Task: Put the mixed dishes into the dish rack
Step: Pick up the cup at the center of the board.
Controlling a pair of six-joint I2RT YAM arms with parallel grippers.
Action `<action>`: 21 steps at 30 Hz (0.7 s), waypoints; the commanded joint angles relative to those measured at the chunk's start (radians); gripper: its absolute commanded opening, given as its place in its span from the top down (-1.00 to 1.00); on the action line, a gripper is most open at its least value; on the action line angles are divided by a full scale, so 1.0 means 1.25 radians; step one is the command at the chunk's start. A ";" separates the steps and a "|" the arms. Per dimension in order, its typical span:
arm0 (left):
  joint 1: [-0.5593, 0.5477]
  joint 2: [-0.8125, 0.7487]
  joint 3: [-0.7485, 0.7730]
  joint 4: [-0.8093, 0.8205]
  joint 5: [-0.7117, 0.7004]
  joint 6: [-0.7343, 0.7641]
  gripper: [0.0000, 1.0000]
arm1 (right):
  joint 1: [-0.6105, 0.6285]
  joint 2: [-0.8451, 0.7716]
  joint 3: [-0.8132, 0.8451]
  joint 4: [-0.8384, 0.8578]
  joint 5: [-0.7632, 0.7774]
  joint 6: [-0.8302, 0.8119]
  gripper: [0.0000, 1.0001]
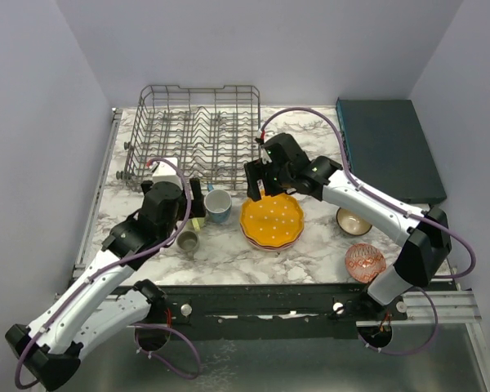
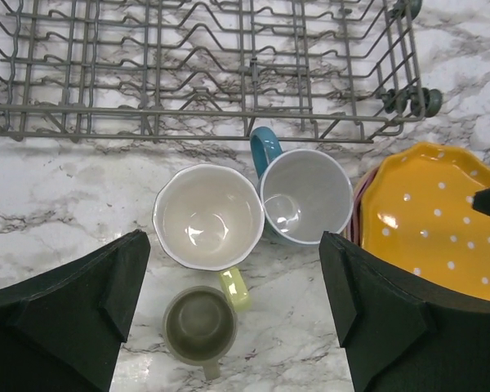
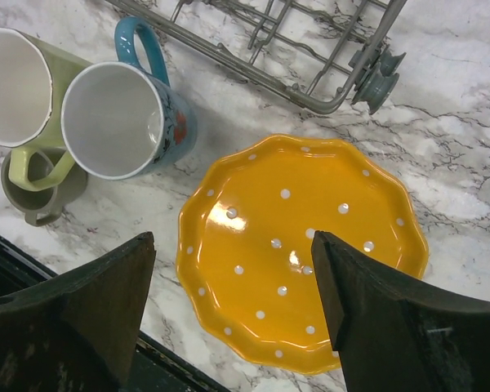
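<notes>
One marble-patterned desk [image 1: 229, 260] carries everything. At its far left stands the grey wire dish rack [image 1: 192, 131], upright, its long side facing the arms, its rows of tines pointing up. All the dishes sit on the desk outside it.

Both arms reach in from the near edge. The left arm stretches forward with its wrist bent down, and the left gripper [image 2: 235, 245] hangs over the mugs, jaws wide, holding nothing. The right arm bends at an elbow far to the right and sweeps back left. The right gripper [image 3: 233, 241] points down over the plates, jaws also wide and empty.

A flat dark teal box [image 1: 388, 151] lies at the far right.

An orange dotted plate [image 3: 302, 245] lies flat, face up, stacked on a pink plate [image 2: 358, 204], just in front of the rack's near right corner.

Right of the plates sit a beige bowl with a dark rim, open side up, and a red-patterned bowl [image 1: 365, 262] closer to the near edge.

Three mugs stand upright left of the plates. The blue mug [image 2: 306, 196] turns its handle toward the rack, the yellow mug [image 2: 208, 216] stands just beside it, and the small grey-olive mug [image 2: 198, 327] stands nearer the arms.
</notes>
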 commanded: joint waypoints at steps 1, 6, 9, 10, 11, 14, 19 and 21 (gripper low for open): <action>0.030 0.066 0.012 -0.024 0.021 -0.023 -0.83 | 0.008 0.003 0.009 0.017 0.008 0.012 -0.66; 0.099 0.149 0.026 -0.034 0.094 -0.036 -0.68 | 0.011 -0.006 -0.020 0.029 0.001 0.013 -0.65; 0.150 0.182 0.028 -0.034 0.128 -0.038 -0.63 | 0.012 -0.017 -0.044 0.037 -0.001 0.015 -0.65; 0.164 0.189 0.029 -0.035 0.134 -0.038 -0.62 | 0.012 -0.022 -0.052 0.042 -0.002 0.016 -0.65; 0.174 0.196 0.029 -0.035 0.139 -0.039 -0.61 | 0.012 -0.026 -0.064 0.047 -0.001 0.017 -0.65; 0.196 0.209 0.029 -0.039 0.140 -0.041 -0.58 | 0.012 -0.040 -0.088 0.057 0.003 0.019 -0.65; 0.213 0.239 0.030 -0.047 0.146 -0.042 -0.51 | 0.011 -0.055 -0.116 0.068 0.004 0.020 -0.65; 0.217 0.255 0.031 -0.050 0.151 -0.042 -0.47 | 0.012 -0.060 -0.122 0.071 0.005 0.020 -0.65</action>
